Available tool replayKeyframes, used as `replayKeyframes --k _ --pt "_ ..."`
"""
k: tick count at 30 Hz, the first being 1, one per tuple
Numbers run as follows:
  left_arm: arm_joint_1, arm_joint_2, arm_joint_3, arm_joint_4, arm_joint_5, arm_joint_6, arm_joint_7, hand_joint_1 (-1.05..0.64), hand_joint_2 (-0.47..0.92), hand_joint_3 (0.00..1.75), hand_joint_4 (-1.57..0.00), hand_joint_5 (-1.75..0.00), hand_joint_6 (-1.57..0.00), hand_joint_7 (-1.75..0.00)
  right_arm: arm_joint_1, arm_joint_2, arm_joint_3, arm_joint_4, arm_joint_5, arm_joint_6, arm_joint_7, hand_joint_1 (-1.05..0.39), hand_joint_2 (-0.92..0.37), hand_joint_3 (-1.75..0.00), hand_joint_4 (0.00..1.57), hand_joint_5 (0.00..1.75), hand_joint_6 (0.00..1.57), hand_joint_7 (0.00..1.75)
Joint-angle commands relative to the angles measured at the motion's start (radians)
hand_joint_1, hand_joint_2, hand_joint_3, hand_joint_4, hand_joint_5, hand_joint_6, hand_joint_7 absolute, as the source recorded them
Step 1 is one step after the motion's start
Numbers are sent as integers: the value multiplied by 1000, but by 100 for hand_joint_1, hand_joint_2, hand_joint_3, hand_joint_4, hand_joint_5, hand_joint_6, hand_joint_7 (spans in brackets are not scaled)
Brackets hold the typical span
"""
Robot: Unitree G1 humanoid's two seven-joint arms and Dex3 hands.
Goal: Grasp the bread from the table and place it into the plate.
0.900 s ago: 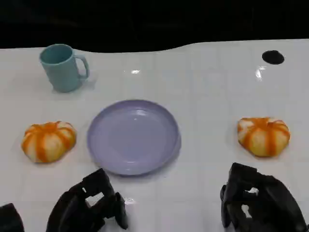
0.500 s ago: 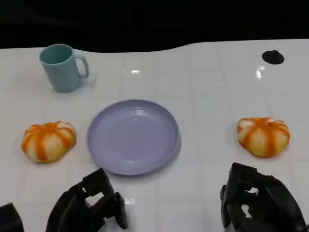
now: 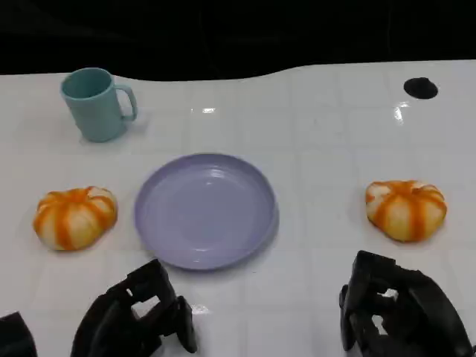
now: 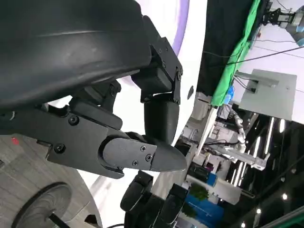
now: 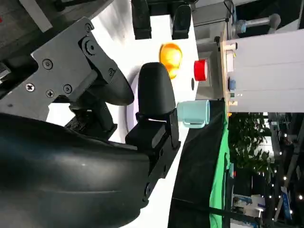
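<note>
Plate [image 3: 204,210] central between two breads [image 3: 74,216] [image 3: 405,210], mug [image 3: 95,103] behind left.

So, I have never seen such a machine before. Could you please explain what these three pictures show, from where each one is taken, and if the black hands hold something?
This is a humanoid robot at a white table. The head view looks down from the robot's head. Its left hand and right hand are the black shapes at the bottom; both hold nothing and hover near the table's front edge. On the table lie a lilac plate, one orange-striped bread on the left, another bread on the right, and a teal mug at the back. The other two pictures come from cameras at the wrists, so each hand looks huge and the scene is turned sideways. The plate carries nothing yet.
</note>
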Motion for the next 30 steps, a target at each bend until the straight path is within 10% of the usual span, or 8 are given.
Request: replayKeyframes --k 1,7,18,30 --pt "-1 16 8 2 -5 -2 3 -63 92 21 -79 -175 -67 -160 1 -5 -15 -9 6 -11 -4 -9 -45 -148 82 175 67 159" --pt "1 16 7 0 -2 -4 5 -63 92 22 -79 -175 -67 -160 3 -8 -16 -24 -4 -28 -12 -18 -52 -121 67 166 63 145" --pt "-3 18 9 10 -4 -11 -3 -63 92 22 -78 -175 -66 -160 -39 -5 -47 -2 -14 -177 -24 -25 -39 -129 41 147 34 121" --pt "-4 18 9 13 -5 -10 -3 -64 92 22 -79 -175 -67 -159 -95 -73 -102 58 -227 -392 -144 -37 -80 -45 24 72 36 37"
